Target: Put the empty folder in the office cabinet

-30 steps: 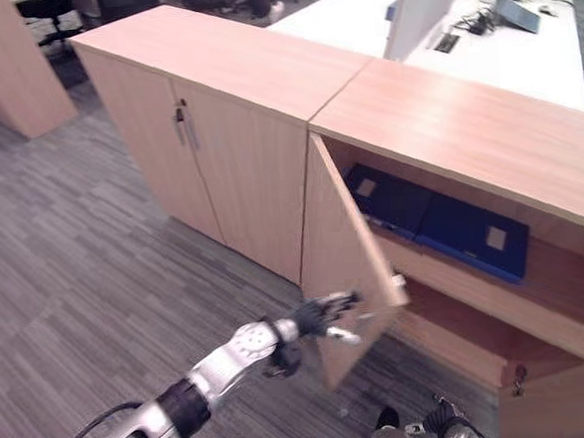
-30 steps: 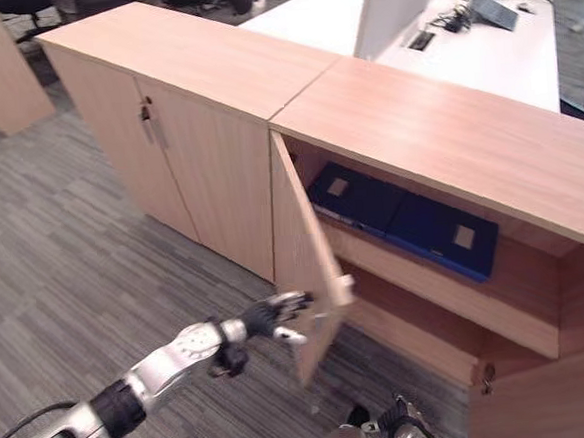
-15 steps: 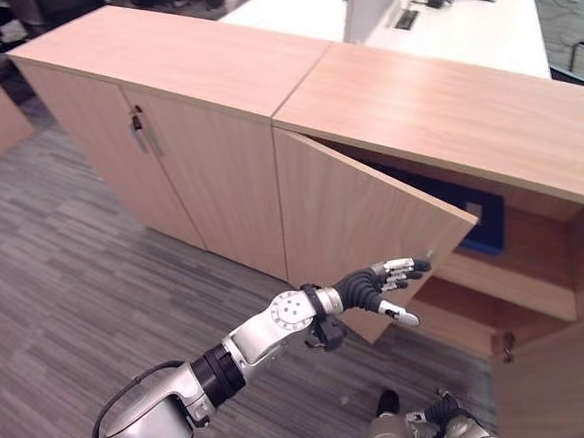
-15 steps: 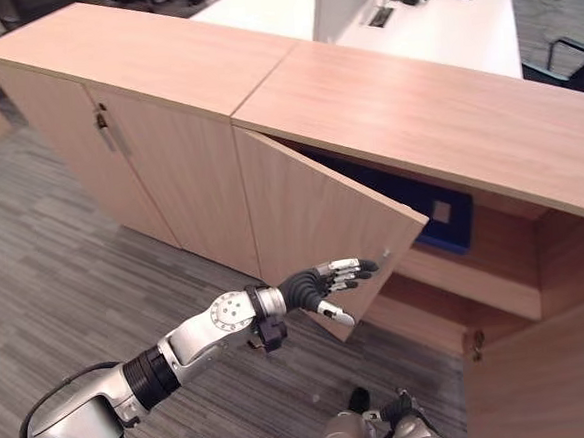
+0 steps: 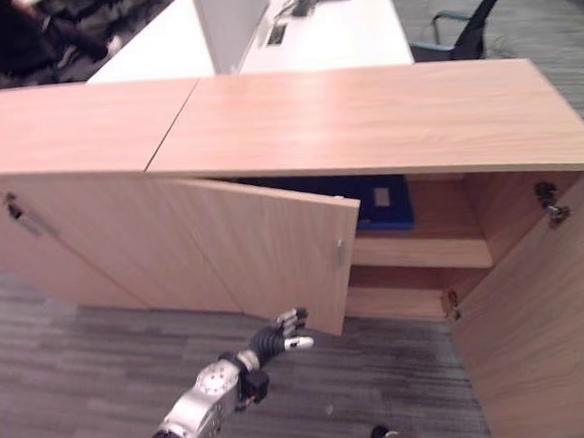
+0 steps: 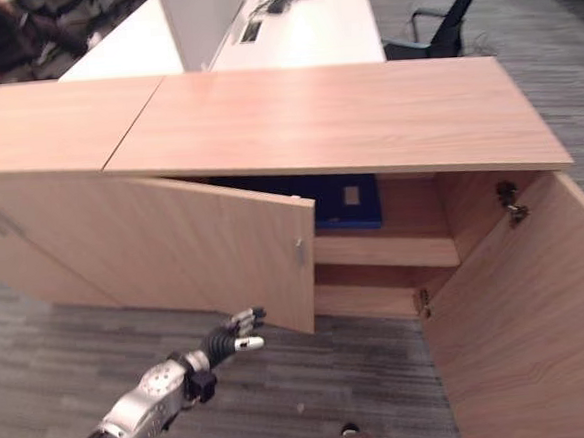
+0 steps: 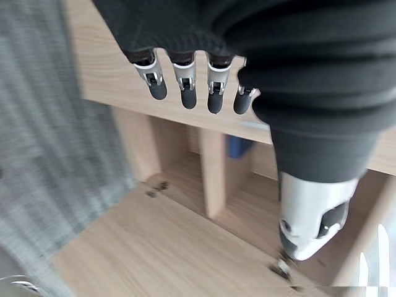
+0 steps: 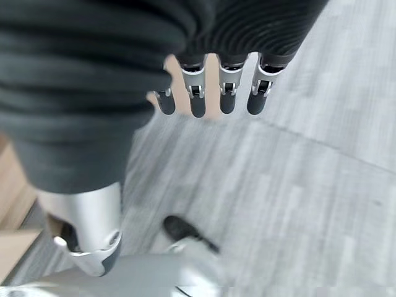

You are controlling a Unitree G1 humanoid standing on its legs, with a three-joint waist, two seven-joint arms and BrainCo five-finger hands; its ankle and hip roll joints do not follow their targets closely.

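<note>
Folder (image 5: 381, 199): dark blue, flat, with a pale square label, lying on the upper shelf (image 5: 420, 252) of the office cabinet (image 5: 366, 124), toward its left end under the wooden top. Another shelf (image 6: 363, 300) sits below it. The cabinet's left door (image 5: 274, 250) stands partly ajar in front of the folder; the right door (image 5: 539, 312) is swung wide open. The left hand (image 5: 278, 336) hovers near the left door's lower corner, above the grey carpet (image 5: 73, 385), fingers straight and relaxed, holding nothing. The right wrist view shows the right hand (image 8: 210, 93) over carpet, fingers (image 8: 227, 99) extended and empty.
</note>
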